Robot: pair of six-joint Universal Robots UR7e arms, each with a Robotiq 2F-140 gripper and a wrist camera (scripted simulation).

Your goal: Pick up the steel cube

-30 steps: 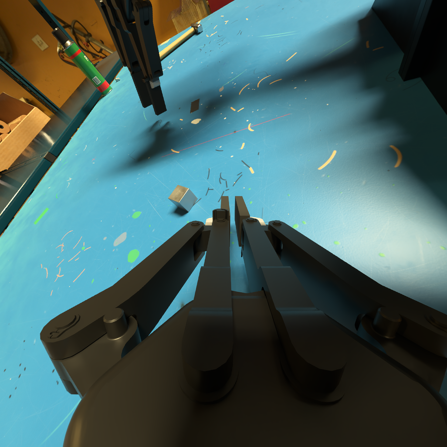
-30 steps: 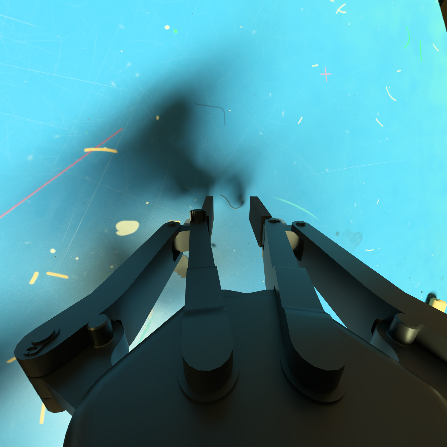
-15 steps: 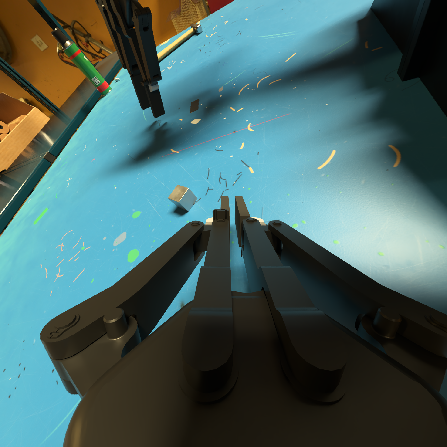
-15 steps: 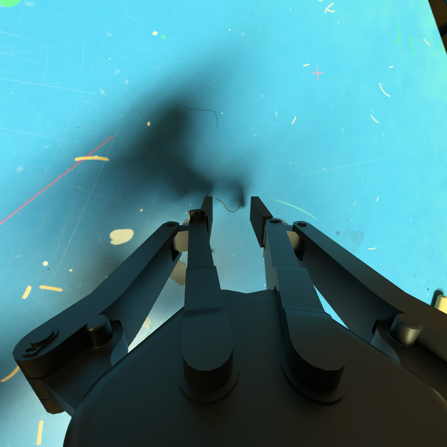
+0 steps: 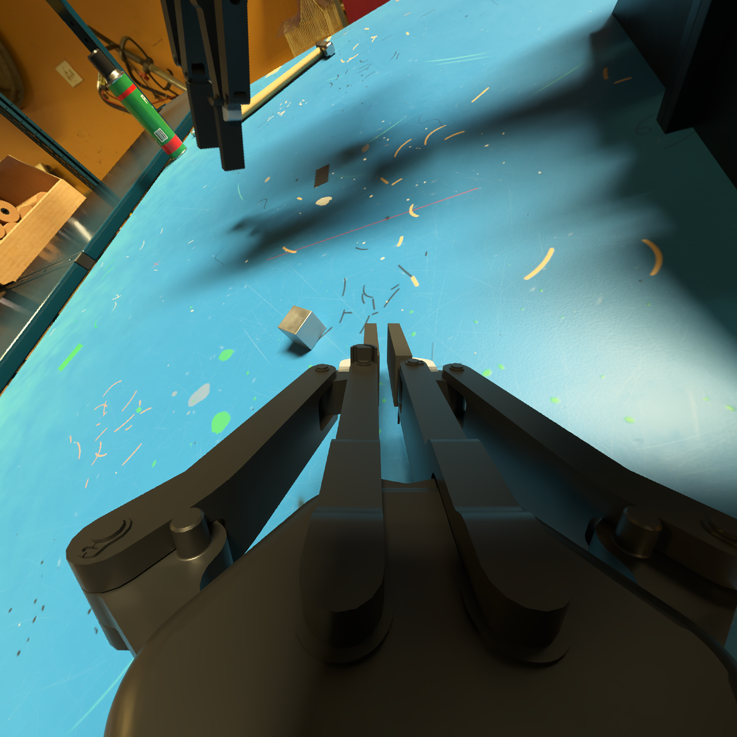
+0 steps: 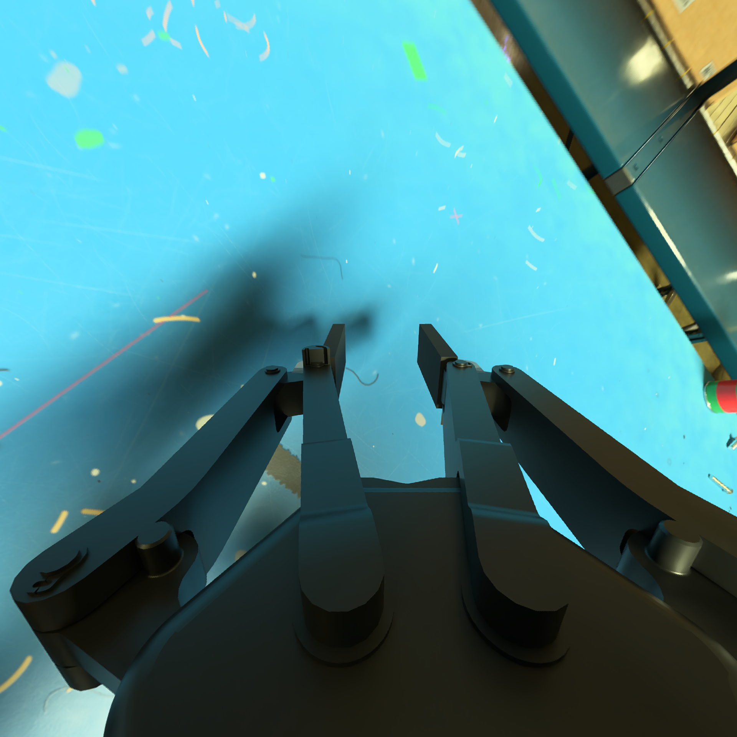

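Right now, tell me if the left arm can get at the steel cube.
Probably yes: the cube sits alone on the table just left of the left gripper, nothing between, but its fingers are nearly closed.

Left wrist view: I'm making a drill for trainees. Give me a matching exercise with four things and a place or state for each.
1. steel cube
2. left tool
3. green tube
4. cardboard box

a. leaning at the table's far edge
b. nearly shut, holding nothing
c. resting on the blue table, left of the fingertips
d. off the table, at far left

Pairs: 1-c, 2-b, 3-a, 4-d
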